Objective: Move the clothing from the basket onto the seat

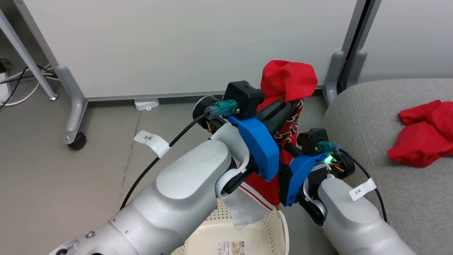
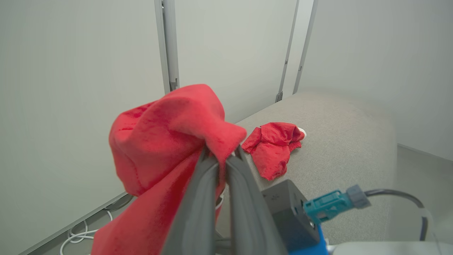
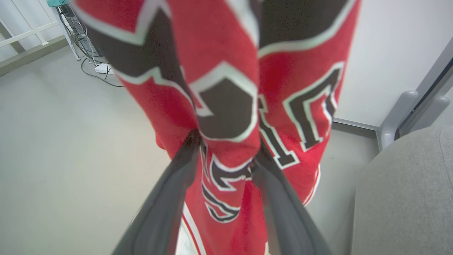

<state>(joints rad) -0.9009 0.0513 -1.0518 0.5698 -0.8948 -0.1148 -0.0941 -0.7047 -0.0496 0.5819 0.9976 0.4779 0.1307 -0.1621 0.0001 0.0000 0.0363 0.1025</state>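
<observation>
In the head view the basket [image 1: 270, 225] is cut off by the bottom edge, and the left forearm covers its 9 o'clock side. The right gripper [image 1: 287, 148] is half hidden there behind the left wrist's blue mount, so its tips cannot be made out. A white flap [image 1: 244, 210] hangs below the jersey's striped hem; what it is cannot be told. The plain garment [image 1: 423, 138] runs off the edge at 3 o'clock.

The left gripper [image 2: 222, 156] is nearly closed, its tips pinching a bunched red fold at the top of the jersey [image 2: 159, 141], which spills over the tips toward 10 o'clock and hangs down toward 7 o'clock in the left wrist view. The right gripper [image 3: 226, 145] is closing lower down: its fingers [image 3: 166, 198] stand well apart with a thick fold of the lettered cloth between the tips, and the rest of the jersey [image 3: 226, 106] rises to 12 o'clock, blurred by closeness.

In the head view the jersey [image 1: 293, 120] hangs above the basket at its 12 o'clock, with the left gripper [image 1: 287, 102] at its top and the right gripper at 6 o'clock from that. The seat [image 1: 389, 184] lies at 3 o'clock of both grippers, and the plain garment rests crumpled on it, well apart from them.
</observation>
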